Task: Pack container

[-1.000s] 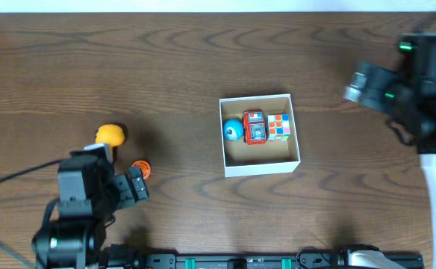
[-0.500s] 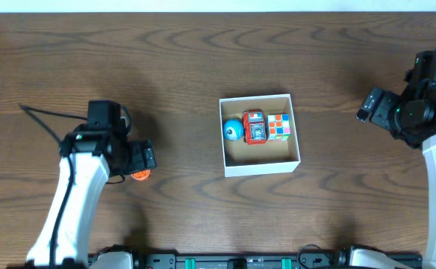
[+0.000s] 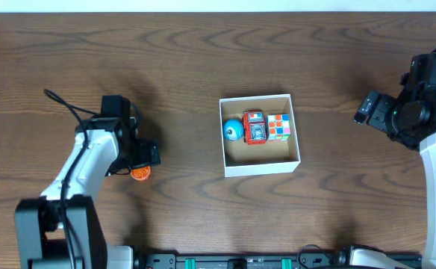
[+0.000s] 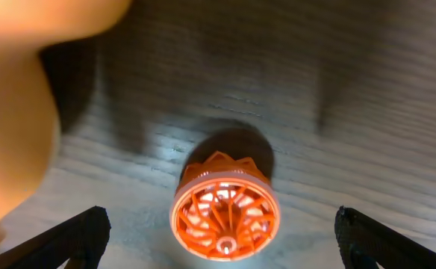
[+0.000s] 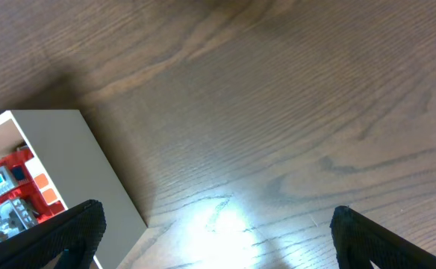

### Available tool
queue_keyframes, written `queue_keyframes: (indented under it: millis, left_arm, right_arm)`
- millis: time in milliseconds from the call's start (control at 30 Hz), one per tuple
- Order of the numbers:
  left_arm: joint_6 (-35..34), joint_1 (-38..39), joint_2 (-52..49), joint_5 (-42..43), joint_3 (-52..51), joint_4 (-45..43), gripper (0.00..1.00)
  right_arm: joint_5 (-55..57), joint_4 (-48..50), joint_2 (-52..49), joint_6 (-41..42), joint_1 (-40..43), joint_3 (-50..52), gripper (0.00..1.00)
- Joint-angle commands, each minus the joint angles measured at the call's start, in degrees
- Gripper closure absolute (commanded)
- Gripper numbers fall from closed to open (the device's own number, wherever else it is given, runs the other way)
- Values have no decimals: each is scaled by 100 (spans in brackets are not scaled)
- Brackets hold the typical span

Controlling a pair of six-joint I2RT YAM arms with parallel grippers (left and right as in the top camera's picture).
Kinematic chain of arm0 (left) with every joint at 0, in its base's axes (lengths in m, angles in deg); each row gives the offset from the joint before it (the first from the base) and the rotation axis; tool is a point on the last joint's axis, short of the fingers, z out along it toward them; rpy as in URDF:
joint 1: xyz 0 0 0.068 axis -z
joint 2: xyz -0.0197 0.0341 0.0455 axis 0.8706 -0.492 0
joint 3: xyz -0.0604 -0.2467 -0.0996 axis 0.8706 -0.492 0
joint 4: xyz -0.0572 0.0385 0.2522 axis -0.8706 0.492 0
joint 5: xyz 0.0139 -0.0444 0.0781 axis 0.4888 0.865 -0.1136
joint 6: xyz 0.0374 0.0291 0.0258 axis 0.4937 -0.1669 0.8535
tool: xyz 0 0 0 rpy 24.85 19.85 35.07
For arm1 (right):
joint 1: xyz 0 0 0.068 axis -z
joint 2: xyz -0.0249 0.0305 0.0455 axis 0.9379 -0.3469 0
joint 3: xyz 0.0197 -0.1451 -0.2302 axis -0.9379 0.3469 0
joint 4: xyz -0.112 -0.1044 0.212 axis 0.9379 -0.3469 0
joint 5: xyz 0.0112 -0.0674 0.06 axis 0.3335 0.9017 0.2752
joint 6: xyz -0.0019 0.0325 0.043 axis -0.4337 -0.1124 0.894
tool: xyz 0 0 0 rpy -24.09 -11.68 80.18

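Your left gripper [image 3: 145, 155] has its jaws spread wide, and so has your right gripper [image 3: 366, 109]; neither holds anything. The left wrist view gives you a spoked orange plastic wheel [image 4: 225, 213] on the wood-grain table [image 4: 367, 90]; overhead it is only an orange dot beside the fingers. That wrist view alone shows a blurred orange mass [image 4: 9, 112]. The container [image 3: 261, 166], with white walls and a brown cardboard floor, sits mid-table holding three toys in a row: one blue ball [image 3: 233, 130], one red car [image 3: 254, 127], one colour-tiled cube [image 3: 279, 126].
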Motion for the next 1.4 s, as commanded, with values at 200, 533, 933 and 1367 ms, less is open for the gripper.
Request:
queue_keyframes:
  millis: [200, 533, 933, 1367]
  left_arm:
    - [118, 7, -160, 35, -76, -153, 1]
    - [116, 7, -385, -55, -142, -146, 3]
    - [111, 7, -656, -50, -142, -87, 37]
    - [111, 7, -555, -48, -136, -63, 68]
  right_arm:
    - [-22, 9, 4, -138, 17, 26, 1]
    - [-22, 7, 4, -153, 17, 26, 1]
    - [-22, -9, 4, -153, 17, 26, 1]
    - [-20, -26, 4, -199, 17, 26, 1]
